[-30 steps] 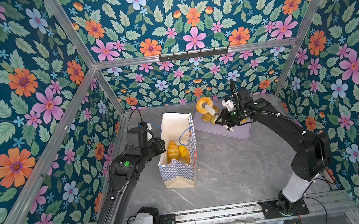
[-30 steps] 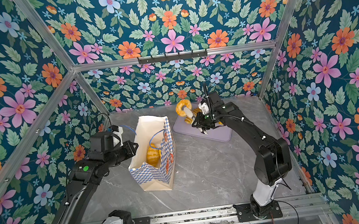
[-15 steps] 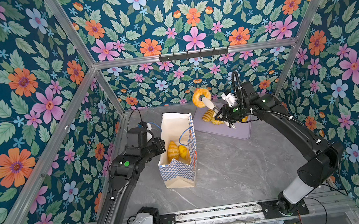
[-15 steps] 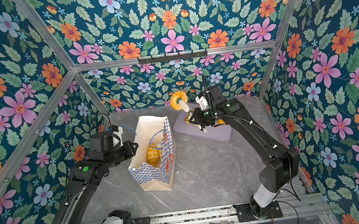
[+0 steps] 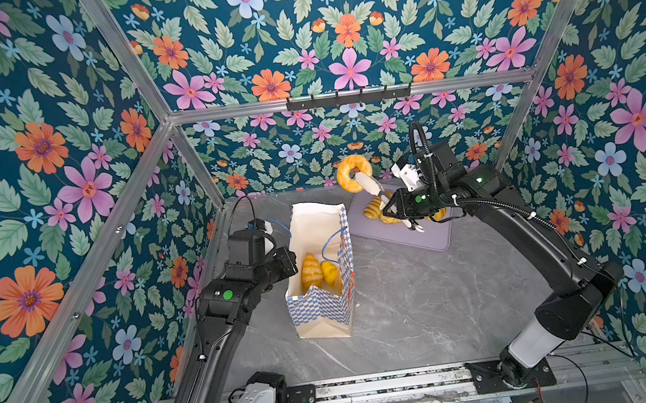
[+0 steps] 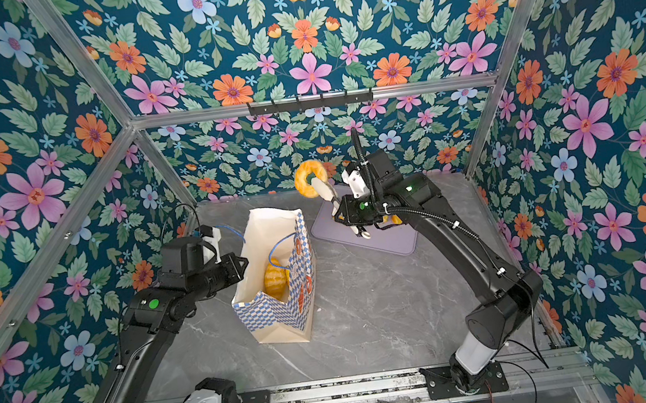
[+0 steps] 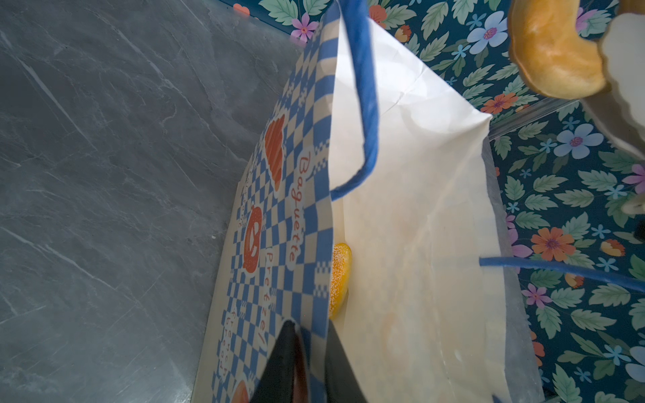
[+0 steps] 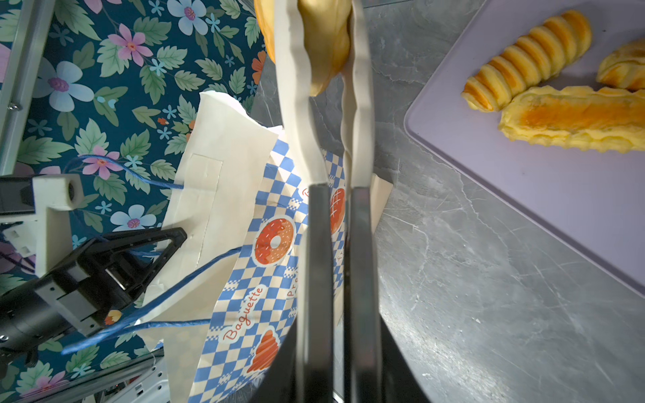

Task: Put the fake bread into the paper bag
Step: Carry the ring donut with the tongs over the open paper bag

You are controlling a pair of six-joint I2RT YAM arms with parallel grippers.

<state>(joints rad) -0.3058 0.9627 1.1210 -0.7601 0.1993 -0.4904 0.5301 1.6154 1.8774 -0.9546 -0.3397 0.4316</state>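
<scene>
My right gripper (image 5: 360, 175) was clamped narrowly on the glossy ring donut (image 5: 346, 183), aloft near the far edge of the bench (image 5: 430, 302). My left gripper (image 7: 310, 335) pinched the rim of the upright checkered paper bag (image 5: 318, 312), left of centre.

A flat lilac tray (image 5: 435, 239) lay on the grey marbled tabletop (image 5: 431, 310), toward its far right, near the back wall. Teal floral wallpaper (image 5: 36, 162) covered the walls, framed by aluminium bars (image 5: 466, 82). A black hook rail (image 5: 348, 98) sat on the rear bar, and a metal track (image 5: 389, 382) ran along the front edge.
</scene>
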